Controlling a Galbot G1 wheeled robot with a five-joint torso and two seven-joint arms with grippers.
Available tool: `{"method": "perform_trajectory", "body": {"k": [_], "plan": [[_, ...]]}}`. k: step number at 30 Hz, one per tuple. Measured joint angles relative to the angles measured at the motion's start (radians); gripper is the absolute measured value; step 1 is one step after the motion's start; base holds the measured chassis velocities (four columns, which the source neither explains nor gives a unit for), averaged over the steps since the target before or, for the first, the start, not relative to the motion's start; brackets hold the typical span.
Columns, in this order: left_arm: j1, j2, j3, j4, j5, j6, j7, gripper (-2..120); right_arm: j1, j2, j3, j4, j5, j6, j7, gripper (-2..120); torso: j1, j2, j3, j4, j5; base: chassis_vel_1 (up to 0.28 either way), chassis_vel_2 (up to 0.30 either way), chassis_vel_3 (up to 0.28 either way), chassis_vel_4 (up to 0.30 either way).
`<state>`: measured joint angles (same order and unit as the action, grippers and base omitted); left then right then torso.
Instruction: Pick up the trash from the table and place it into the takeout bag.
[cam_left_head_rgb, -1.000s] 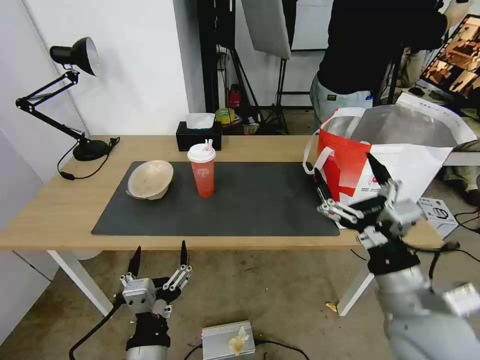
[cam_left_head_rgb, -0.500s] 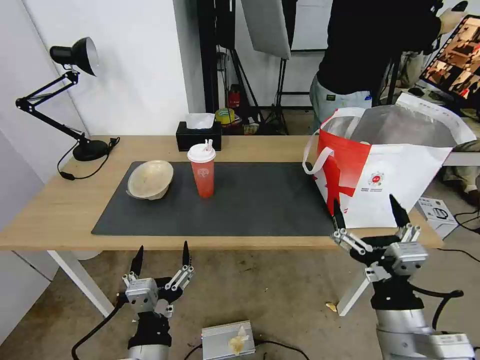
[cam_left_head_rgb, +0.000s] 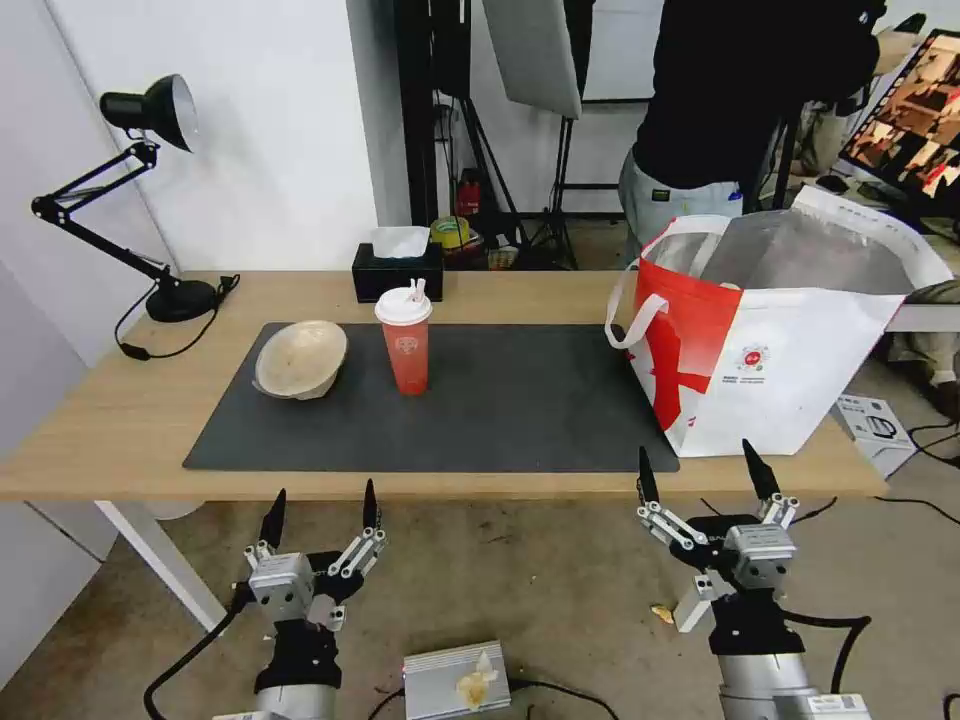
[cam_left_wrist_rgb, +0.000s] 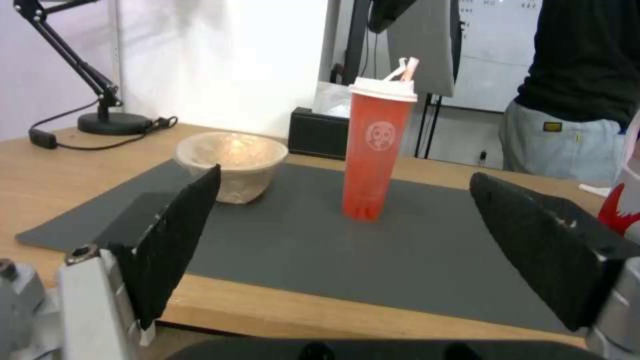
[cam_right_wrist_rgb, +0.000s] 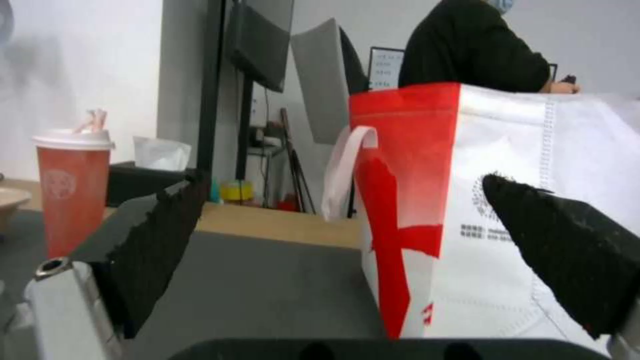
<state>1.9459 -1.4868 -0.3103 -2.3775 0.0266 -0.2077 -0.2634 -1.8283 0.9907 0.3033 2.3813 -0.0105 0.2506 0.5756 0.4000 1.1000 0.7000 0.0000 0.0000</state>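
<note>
Cup (cam_left_head_rgb: 404, 342) upright on mat (cam_left_head_rgb: 500, 400), toward its far left corner; beige bowl (cam_left_head_rgb: 300, 358) just left of it, apart. Bag (cam_left_head_rgb: 770, 330) at table (cam_left_head_rgb: 100, 420) right end, mouth open, one corner on mat's right edge. We see wide bare mat between cup and bag. Left gripper (cam_left_head_rgb: 320, 512) and right gripper (cam_left_head_rgb: 704, 471) both spread wide, empty, below table's near edge. Right wrist view shows bag's side print; head view shows foil lining.
</note>
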Motion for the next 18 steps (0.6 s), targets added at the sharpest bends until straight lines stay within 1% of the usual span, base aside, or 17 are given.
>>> {"method": "perform_trajectory", "body": {"k": [18], "plan": [[-0.005,-0.002,0.000,0.005,-0.004,0.000,0.000,100,-0.008,0.027,-0.048,-0.026,-0.024,-0.005,0.021,100,0.000,0.000,0.000,0.0000,0.0000,0.000,0.000,0.000,0.000]]}}
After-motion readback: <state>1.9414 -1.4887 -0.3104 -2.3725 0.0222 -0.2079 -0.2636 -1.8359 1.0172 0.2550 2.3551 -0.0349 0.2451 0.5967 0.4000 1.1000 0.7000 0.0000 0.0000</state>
